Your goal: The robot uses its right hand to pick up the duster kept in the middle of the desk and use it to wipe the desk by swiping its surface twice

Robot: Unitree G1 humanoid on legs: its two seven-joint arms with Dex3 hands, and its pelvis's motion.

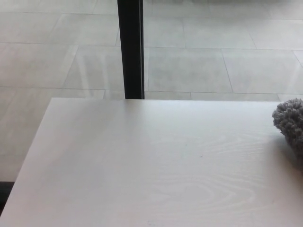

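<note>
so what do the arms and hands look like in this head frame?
Nothing to describe: neither arm nor hand shows in the head view. Visible are only the pale wood-grain desk, the fluffy grey duster cut off at the right edge, a black post and the tiled floor beyond.
</note>
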